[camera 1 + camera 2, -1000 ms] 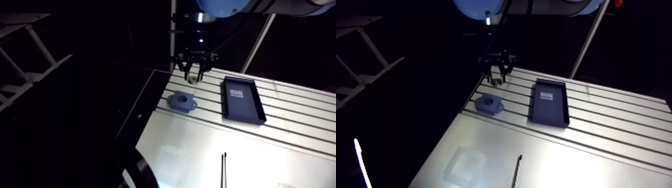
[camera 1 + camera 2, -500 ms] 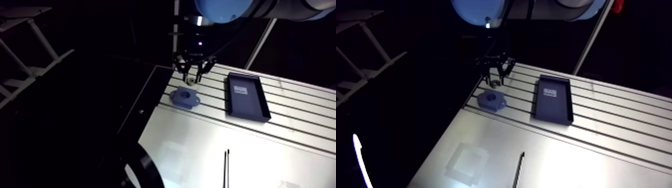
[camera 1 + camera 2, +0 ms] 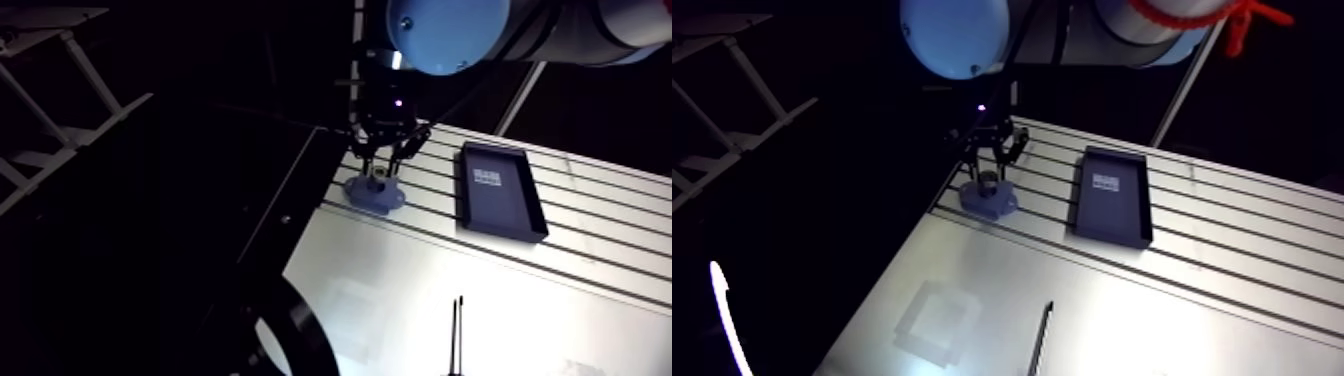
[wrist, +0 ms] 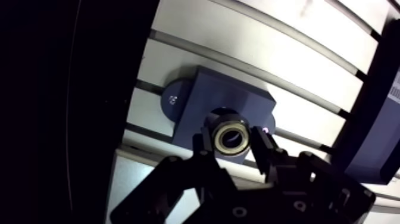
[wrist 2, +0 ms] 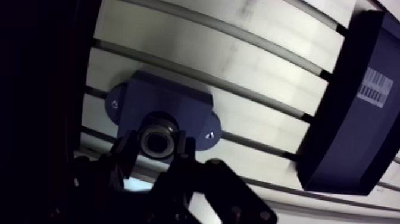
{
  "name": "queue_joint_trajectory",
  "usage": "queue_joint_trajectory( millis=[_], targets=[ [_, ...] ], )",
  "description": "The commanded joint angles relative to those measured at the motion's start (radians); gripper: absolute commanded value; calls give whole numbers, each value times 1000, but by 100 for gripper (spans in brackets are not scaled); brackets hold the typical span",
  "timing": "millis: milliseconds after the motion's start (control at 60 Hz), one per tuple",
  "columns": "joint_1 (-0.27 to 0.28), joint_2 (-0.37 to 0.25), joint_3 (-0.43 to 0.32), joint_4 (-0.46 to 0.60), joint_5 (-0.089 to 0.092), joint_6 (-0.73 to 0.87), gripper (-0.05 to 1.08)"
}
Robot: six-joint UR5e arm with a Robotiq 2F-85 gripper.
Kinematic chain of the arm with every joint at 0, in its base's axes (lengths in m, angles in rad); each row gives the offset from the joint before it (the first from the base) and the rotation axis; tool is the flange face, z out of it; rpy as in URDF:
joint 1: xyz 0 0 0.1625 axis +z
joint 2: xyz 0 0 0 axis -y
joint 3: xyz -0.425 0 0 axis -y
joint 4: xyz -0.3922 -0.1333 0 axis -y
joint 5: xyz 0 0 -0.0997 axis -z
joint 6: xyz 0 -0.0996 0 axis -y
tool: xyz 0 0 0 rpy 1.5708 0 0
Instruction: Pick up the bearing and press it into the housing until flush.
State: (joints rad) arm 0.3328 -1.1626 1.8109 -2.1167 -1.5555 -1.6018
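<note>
Steel-grey and ring-shaped, the small metal bearing [image 4: 231,137] is pinched between the two dark fingers of the tool [image 4: 232,142], which are set narrow and clamped against its outer rim. So the pick-up part of the job looks done. In the wrist view the bearing hangs directly over the round bore of the blue block-shaped housing [image 4: 229,98], which lies flat near the edge of the slotted aluminium surface [image 3: 420,290]. The ring and the bore line up closely. From these angles I cannot tell whether the bearing has begun to enter the bore or only hovers just above it. In the arm view the fingertips sit very low over the housing. What remains, by my reading, is the press itself: driving the ring straight down until its face is level with the housing's top, then letting go. As for containers, a shallow black rectangular tray [image 5: 324,140] rests well apart from the housing, further along the surface. Only a white printed label [image 5: 375,86] shows on its floor; no loose parts are visible in it.
</note>
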Motion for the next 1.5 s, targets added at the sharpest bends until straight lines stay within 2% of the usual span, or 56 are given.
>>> queue_joint_trajectory(
  millis=[17, 433, 1500],
  targets=[
    [2, 2, 23, -36, 1, -7, 63],
    [5, 2, 44, -56, -1, -8, 63],
    [6, 8, 37, -58, -2, -23, 63]
  ],
)
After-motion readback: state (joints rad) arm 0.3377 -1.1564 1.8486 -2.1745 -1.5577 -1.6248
